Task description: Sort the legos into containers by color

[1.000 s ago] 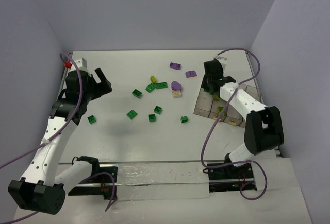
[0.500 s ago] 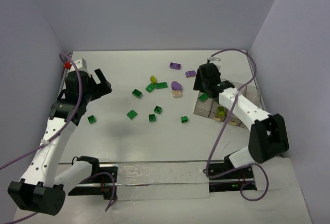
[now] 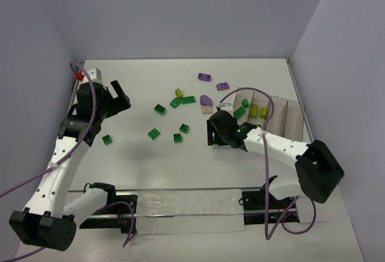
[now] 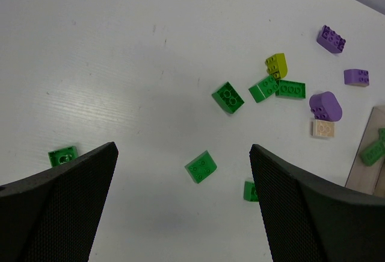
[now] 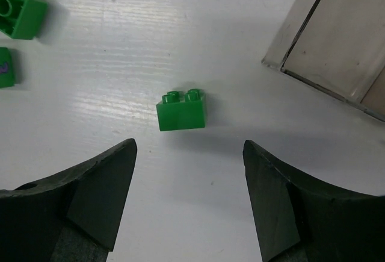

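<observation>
Table (image 3: pixel 180 165) bears three purple legos (image 3: pixel 206 100) (one tan brick (image 3: pixel 206 109))

This looks like a robot lab, more exactly a small test cell. A white desk (image 3: pixel 180 165) is closed in by plain pale walls (image 3: pixel 180 15) at its far, left and right edges. The left arm (image 3: pixel 60 159) and the right arm (image 3: pixel 283 147), both white, are fixed on a black rail (image 3: pixel 264 218) at the near edge. Purple cables (image 3: pixel 250 90) hang loose around them. Toy bricks (image 3: pixel 159 109) lie on the desk, and clear bins (image 3: pixel 283 114) stand near its right edge.
</observation>
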`<state>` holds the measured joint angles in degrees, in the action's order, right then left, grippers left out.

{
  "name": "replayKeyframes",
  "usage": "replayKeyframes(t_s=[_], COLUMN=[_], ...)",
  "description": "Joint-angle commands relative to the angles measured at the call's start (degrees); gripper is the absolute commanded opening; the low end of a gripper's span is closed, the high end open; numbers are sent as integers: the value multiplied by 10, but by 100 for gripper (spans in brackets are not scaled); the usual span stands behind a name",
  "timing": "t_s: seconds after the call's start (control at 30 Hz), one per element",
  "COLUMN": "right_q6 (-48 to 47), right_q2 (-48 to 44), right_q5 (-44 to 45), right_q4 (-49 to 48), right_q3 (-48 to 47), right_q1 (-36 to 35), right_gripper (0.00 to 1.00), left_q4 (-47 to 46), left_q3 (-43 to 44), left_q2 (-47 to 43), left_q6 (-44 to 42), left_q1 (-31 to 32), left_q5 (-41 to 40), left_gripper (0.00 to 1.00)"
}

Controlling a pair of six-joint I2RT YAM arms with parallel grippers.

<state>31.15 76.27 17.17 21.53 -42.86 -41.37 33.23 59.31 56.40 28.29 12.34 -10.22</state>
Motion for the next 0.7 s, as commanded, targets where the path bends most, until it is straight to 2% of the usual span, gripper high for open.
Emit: replayKeyframes(t_s=[0.0, 0.2, 0.37, 0.43, 0.67], right_q6=[16, -5, -13, -13, -18], right_q2=[21, 82, 110, 116, 93], right_q5=[2, 4, 4, 6, 6], right_q4=[-32, -59, -75, -81, -81], right_q3=[5, -23, -34, -34, -38], right_q1=[-4, -3, -3, -3, -4], right_gripper=[79, 80, 74, 68, 33], left_q4=[-19, -15, -13, -13, -13], left_q3=[10, 12, 12, 12, 12], left_q2=[3, -2, -1, -1, 0], left_q6=[6, 4, 3, 3, 2], left_q1=[4, 4, 4, 4, 4], left_q5=[5, 0, -2, -3, -2], left_gripper=[99, 99, 99, 99, 99])
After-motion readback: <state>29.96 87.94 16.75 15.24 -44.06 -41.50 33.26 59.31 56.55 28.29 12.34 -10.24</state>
